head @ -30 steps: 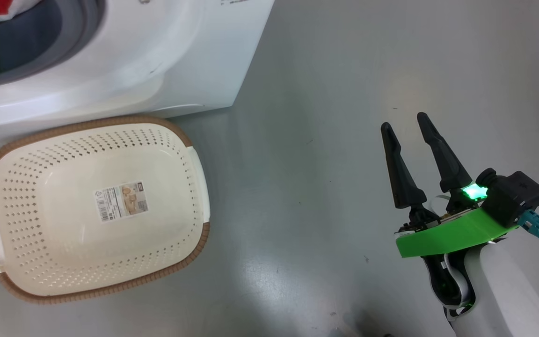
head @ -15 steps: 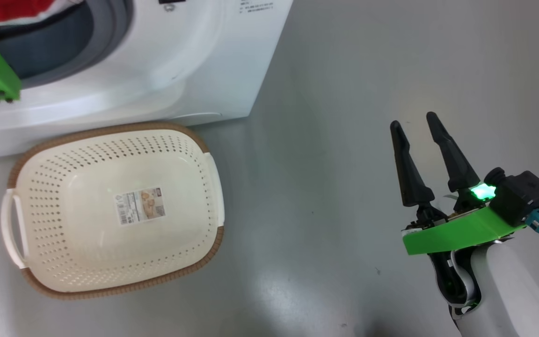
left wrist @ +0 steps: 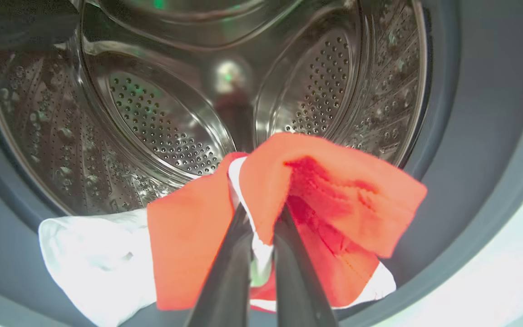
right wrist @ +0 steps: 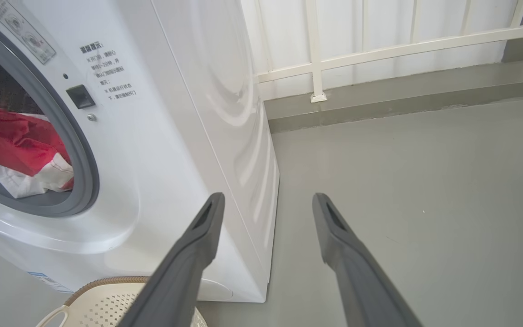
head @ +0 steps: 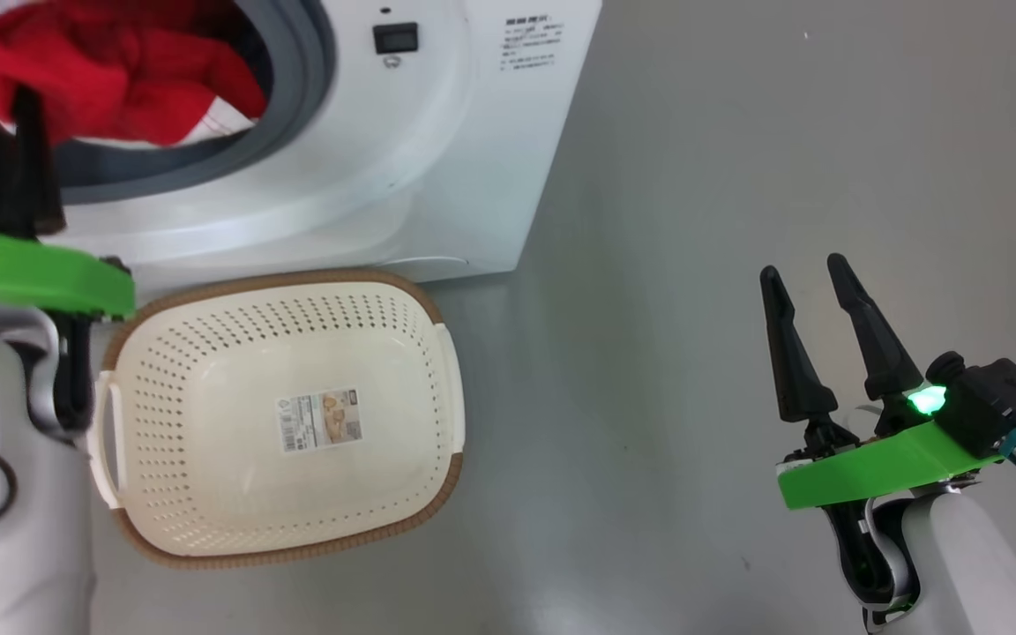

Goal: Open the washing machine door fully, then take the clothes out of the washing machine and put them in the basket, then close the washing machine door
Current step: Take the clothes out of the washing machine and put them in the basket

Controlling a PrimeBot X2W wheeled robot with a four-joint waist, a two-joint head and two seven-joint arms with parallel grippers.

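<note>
The left end effector (head: pixel 5 110) (left wrist: pixel 263 213) is positioned at the mouth of the big white boxy front-loading washing machine (head: pixel 437 159) (right wrist: pixel 175 136), with its two long dark fingers drawn narrow and clamped on a fold of the soft bright red fabric clothes (head: pixel 120 79) (left wrist: pixel 334 190) (right wrist: pixel 16 141) with white parts. In the left wrist view, the gripped fold is red with a white edge pinched between the fingers. The clothes hang over the lower part of the grey rubber gasket (head: pixel 314 53) (left wrist: pixel 470 136), in front of the perforated steel drum (left wrist: pixel 152 113). A white portion of the fabric trails to the left in that view. The small cream-white perforated plastic rectangular basket (head: pixel 287 280) (right wrist: pixel 102 282) with a brown woven-look rim stands on the grey floor (head: pixel 693 176) just in front of the machine, below the drum opening. A paper label (head: pixel 318 422) lies on its bottom, and no fabric is inside it. The right end effector (head: pixel 803 267) (right wrist: pixel 268 197) hangs over bare floor, well apart from the basket and to the right of the machine. Its fingers are spread wide and hold nothing.
</note>
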